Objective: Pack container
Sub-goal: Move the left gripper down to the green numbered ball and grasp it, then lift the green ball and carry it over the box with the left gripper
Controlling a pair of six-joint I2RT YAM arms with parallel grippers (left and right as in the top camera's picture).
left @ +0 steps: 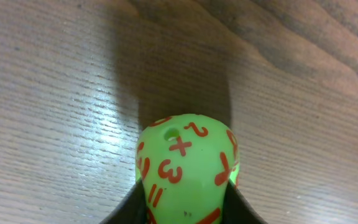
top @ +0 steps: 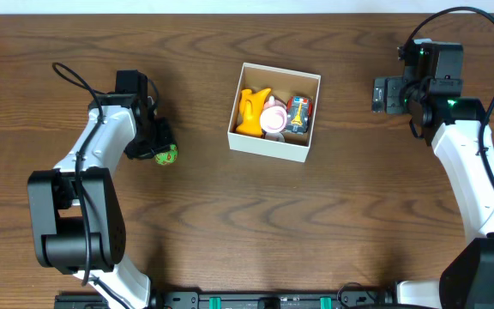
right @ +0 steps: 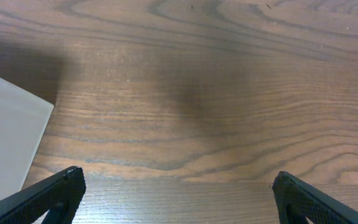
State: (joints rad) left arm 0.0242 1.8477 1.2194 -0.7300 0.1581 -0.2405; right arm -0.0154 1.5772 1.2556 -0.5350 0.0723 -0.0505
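The container (top: 268, 147), a white open-top box with a brown inside, stands mid-table and holds a yellow toy (top: 251, 110), a pink and white toy (top: 274, 118) and a red and blue toy (top: 299, 115). To its left my left gripper (top: 161, 153) is shut on a green toy (top: 167, 156) low over the wood. In the left wrist view the green toy (left: 185, 168), printed with red numbers, sits between the dark fingers (left: 128, 210) of the left gripper (left: 185, 202). My right gripper (top: 385, 94) hangs open and holds nothing to the box's right; a white wall of the container (right: 5, 143) shows left of the right gripper (right: 179, 186).
The wooden table (top: 230, 232) is bare around the box. The black arm bases stand at the near edge, left (top: 75, 223) and right (top: 478, 266).
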